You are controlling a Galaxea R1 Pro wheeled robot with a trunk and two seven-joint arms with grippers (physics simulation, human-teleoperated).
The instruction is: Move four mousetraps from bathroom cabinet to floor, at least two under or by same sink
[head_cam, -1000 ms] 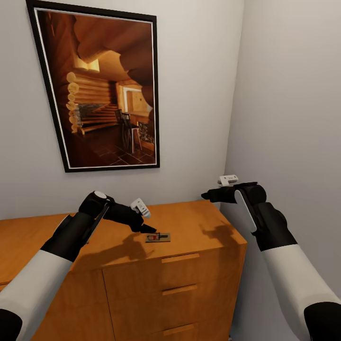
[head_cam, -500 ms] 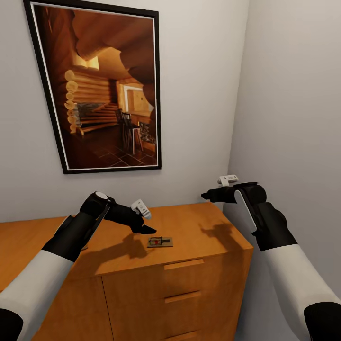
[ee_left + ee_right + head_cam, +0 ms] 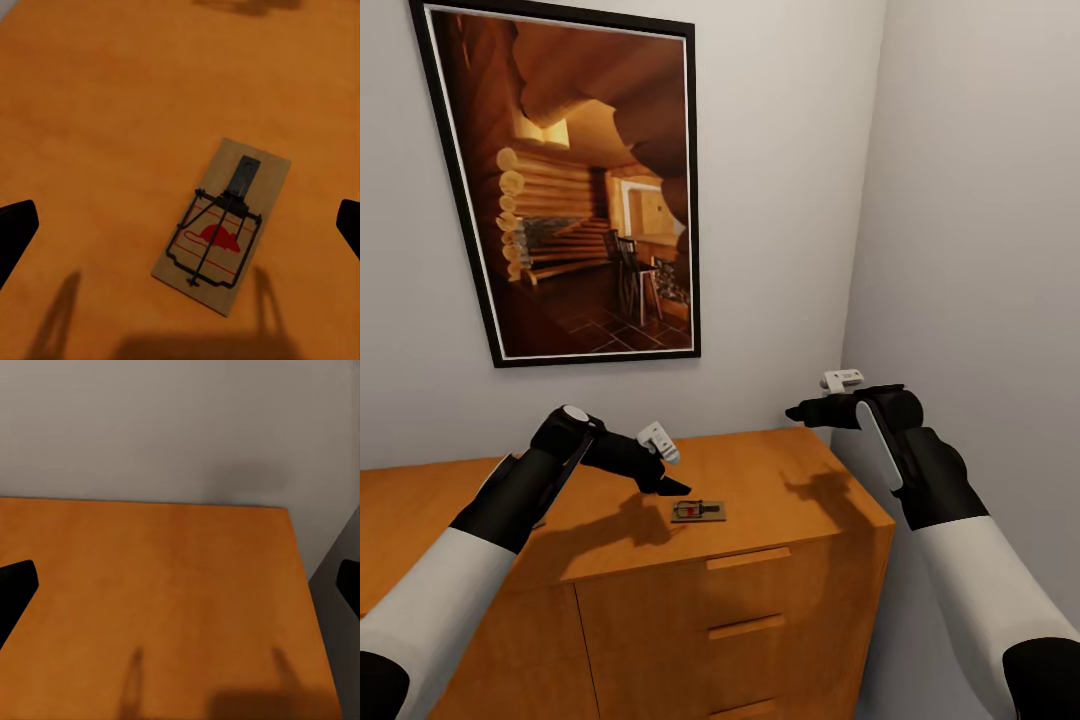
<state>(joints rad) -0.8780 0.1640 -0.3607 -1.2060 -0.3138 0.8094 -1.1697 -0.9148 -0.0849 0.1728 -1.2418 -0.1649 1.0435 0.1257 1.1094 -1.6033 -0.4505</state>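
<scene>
– Where was the mousetrap (image 3: 697, 511)?

– 1 lay flat on the top of the orange-brown cabinet (image 3: 780, 470), near its front edge, above the drawers.

– And the left tool (image 3: 672, 487)?

– It hovered just above and beside the trap, not touching it. Its wrist view showed the fingers (image 3: 16, 234) spread wide, with the trap between them.

– The right tool (image 3: 792, 411)?

– Also spread open, empty, held above the cabinet's right end by the wall corner. A framed picture (image 3: 560, 190) hung behind.
</scene>
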